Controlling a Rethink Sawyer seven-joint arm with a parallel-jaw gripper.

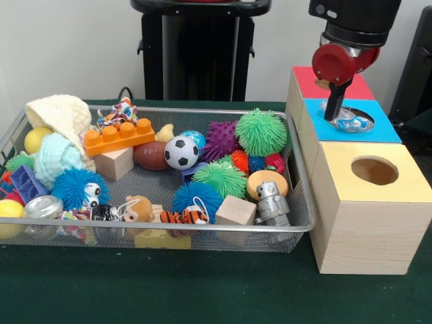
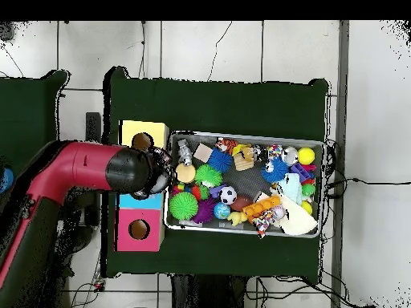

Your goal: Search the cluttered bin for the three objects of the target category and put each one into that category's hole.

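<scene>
The silver wire-mesh bin point(image 1: 297, 169) is full of toys: spiky rubber balls, a small soccer ball point(image 1: 181, 152), a brown football, wooden cubes, an orange brick point(image 1: 119, 136), a tin robot point(image 1: 272, 200) and cloths. To its right stand three boxes with holes: a red-topped one point(image 1: 358, 88) farthest, a blue-topped one point(image 1: 381, 128) in the middle, a yellow-topped one point(image 1: 374, 172) nearest. My gripper point(image 1: 335, 115) hangs over the blue box's hole, right at a shiny bluish-white object point(image 1: 354, 123) lying in the hole. From overhead, the arm point(image 2: 132, 170) covers the blue box.
The bin point(image 2: 241, 135) lies on a green cloth point(image 1: 202, 290) beside the box row; the yellow box point(image 2: 143, 135) and red box point(image 2: 138, 230) show from overhead. The black pedestal point(image 1: 199, 50) stands behind the bin. Cables run on the floor around the table.
</scene>
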